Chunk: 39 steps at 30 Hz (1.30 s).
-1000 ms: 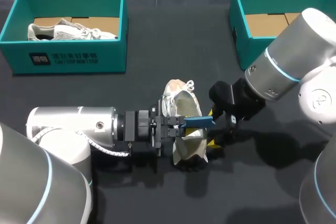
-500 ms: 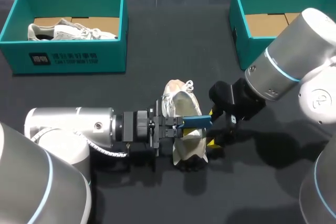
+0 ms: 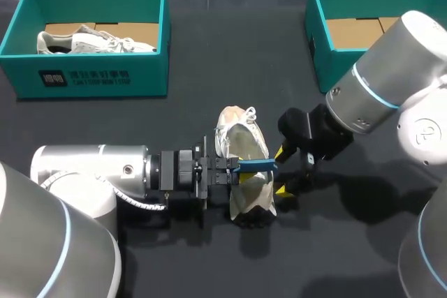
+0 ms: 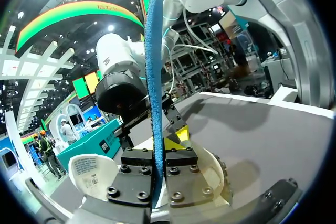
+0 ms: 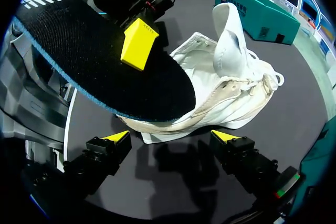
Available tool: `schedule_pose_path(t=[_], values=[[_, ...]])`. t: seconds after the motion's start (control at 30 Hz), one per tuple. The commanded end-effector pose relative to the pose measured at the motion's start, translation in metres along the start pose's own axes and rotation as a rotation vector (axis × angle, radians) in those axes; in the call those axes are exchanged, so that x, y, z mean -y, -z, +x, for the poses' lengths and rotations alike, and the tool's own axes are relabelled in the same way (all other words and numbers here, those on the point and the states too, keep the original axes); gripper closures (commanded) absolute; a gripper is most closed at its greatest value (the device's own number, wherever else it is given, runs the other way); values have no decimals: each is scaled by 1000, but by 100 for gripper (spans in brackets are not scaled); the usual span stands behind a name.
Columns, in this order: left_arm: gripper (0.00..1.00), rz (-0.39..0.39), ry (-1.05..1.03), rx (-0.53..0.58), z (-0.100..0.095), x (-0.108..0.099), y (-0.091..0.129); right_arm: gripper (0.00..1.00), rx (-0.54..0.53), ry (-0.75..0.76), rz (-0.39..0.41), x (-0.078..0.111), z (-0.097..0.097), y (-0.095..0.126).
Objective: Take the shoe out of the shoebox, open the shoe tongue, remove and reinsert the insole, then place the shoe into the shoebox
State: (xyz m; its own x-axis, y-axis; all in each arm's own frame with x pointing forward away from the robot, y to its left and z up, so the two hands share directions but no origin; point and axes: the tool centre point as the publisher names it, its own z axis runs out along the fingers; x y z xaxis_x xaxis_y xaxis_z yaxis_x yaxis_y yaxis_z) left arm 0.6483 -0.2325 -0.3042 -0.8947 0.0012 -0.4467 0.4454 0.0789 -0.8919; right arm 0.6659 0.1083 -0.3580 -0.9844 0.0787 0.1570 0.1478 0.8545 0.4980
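Note:
A white shoe (image 3: 243, 185) lies on the black table between my two arms, its tongue (image 5: 229, 30) lifted up. My left gripper (image 3: 239, 167) is shut on a blue insole (image 3: 257, 165), held on edge over the shoe's opening. In the left wrist view the insole (image 4: 154, 72) rises upright from between my clamped fingers (image 4: 159, 167), with the shoe (image 4: 212, 174) beneath. My right gripper (image 3: 280, 171) stands open just right of the shoe. In the right wrist view its yellow tips (image 5: 172, 137) straddle the shoe's side (image 5: 231, 95), below the insole's dark face (image 5: 100, 59).
A teal shoebox (image 3: 98, 78) holding another white shoe (image 3: 94, 41) stands at the back left. A second teal shoebox (image 3: 320, 40) with a cardboard floor stands at the back right. Bare black table lies around the shoe.
My left arm has drawn back a little to the left, carrying the blue insole with it. The right arm and the shoe have stayed put.

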Motion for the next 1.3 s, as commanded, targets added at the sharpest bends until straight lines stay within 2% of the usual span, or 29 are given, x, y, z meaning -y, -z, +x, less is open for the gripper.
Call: schedule_pose_path(t=[0.03, 0.4, 1.07, 1.3], values=[[100, 0, -3, 4, -1, -7, -3, 0, 4, -1, 3, -1, 1, -1], [100, 6, 6, -8, -4, -27, -3, 0, 4, -1, 3, -1, 1, -1], [100, -101, 3, -11, -8, -60, -2, 0, 4, -1, 3, -1, 1, -1], [100, -95, 30, -13, -9, -55, -1, 0, 4, -1, 3, -1, 1, -1]])
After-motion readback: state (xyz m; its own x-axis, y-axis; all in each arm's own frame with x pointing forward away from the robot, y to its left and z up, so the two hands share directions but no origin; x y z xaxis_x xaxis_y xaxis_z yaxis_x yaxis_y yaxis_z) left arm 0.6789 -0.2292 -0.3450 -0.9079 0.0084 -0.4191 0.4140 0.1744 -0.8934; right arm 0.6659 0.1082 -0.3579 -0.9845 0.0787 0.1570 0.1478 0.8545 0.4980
